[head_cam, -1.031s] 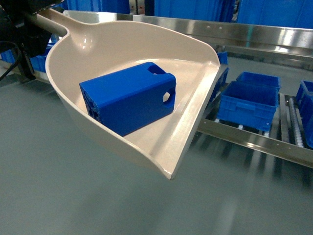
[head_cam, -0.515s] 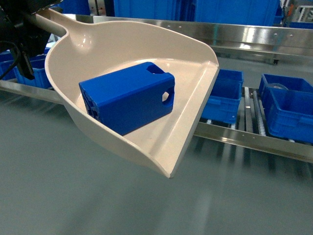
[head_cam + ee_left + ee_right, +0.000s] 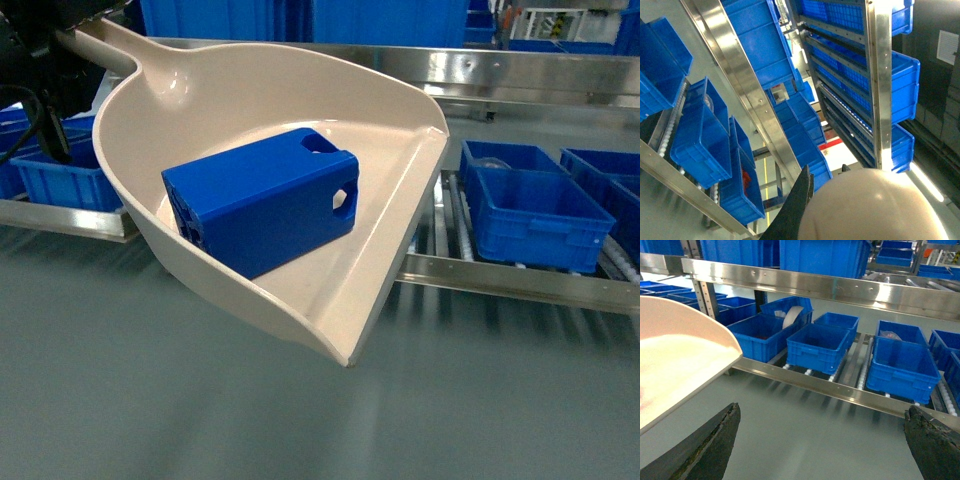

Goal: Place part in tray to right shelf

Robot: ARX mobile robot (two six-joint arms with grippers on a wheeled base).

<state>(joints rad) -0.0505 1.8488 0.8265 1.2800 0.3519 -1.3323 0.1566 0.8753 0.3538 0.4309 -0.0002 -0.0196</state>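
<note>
Blue part [image 3: 262, 200] lies on its side inside the beige tray [image 3: 395, 215], held up by its handle at upper left of the head view; left gripper mostly out of frame there, its state can't be told. Right gripper [image 3: 822, 440] spread wide, empty, fingers apart at both lower corners. Right shelf [image 3: 520, 275] with blue crates [image 3: 535, 205] sits behind the tray's lip.

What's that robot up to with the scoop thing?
It is carrying a beige tray by its handle, at the upper left of the head view, with a blue part lying inside. The steel shelf with its blue crates is just beyond. The part is not on the shelf yet. The right gripper is open and empty.
</note>
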